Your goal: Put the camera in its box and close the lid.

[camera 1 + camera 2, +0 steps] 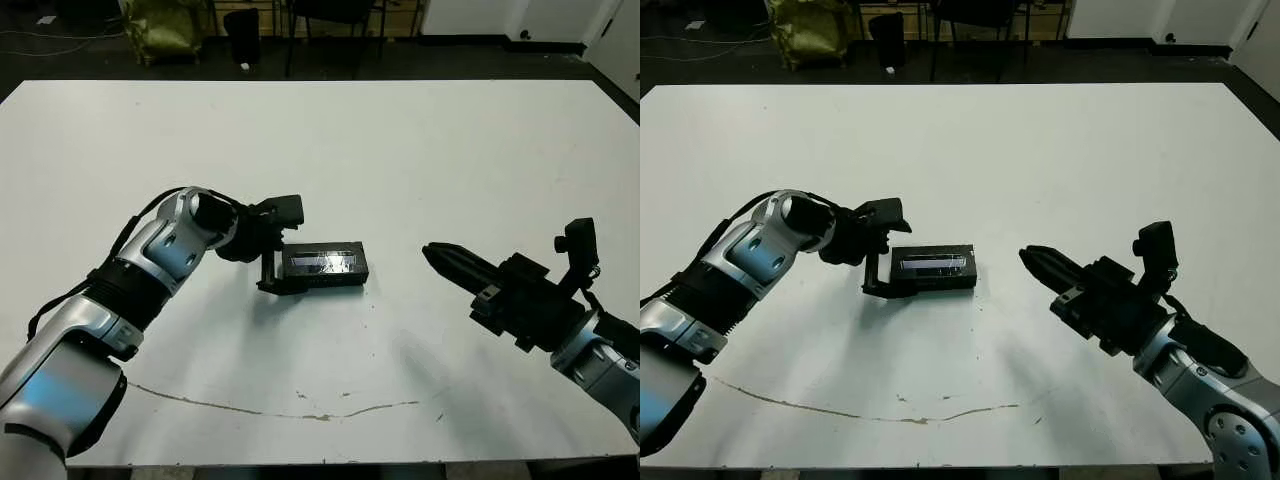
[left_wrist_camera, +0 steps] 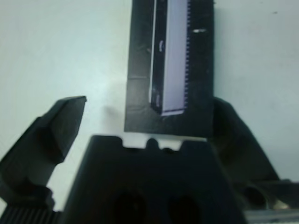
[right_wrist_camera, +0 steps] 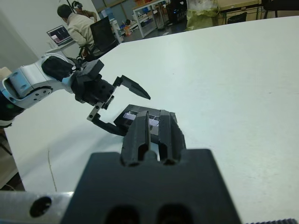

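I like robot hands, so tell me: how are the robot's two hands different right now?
The left gripper has its fingers spread wide open, while the right gripper has its fingers pressed shut into a point. The left gripper sits right at one end of the closed box, by the lid, while the right gripper hangs apart from it over bare table. Both are black and point toward the box.
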{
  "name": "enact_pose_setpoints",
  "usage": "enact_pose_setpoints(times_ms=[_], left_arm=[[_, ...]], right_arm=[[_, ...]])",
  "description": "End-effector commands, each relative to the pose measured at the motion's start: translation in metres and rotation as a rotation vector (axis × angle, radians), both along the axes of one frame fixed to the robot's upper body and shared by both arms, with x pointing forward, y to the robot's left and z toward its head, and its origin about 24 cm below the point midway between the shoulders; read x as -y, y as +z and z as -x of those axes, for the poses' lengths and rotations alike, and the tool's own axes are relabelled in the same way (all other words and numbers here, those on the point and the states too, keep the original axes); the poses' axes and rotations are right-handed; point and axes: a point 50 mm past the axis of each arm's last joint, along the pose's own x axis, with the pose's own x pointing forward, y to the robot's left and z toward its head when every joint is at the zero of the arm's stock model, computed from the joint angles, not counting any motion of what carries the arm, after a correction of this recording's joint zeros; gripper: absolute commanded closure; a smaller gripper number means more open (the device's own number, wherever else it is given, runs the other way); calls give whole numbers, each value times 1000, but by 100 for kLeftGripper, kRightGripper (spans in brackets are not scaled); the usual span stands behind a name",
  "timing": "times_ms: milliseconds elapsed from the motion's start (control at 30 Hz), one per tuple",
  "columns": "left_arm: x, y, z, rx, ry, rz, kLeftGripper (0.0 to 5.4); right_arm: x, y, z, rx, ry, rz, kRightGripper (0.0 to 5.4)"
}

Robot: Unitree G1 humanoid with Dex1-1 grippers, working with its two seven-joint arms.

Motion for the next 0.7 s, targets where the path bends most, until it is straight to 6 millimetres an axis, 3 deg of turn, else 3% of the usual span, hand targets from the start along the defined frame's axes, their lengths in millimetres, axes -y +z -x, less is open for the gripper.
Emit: enact_pose_setpoints(times_ms=[33,433,700], left_arm=[[-18,-33,11,-88,25,-114,1],[-24,-32,14,-132,1,-100,1],[-39,-35,22,-201,-12,-135,1]], right_arm=[[1,-2,1,-19,-8,32,540],[1,-2,2,-27,-11,22,540],[1,0,2,-20,-4,25,540]])
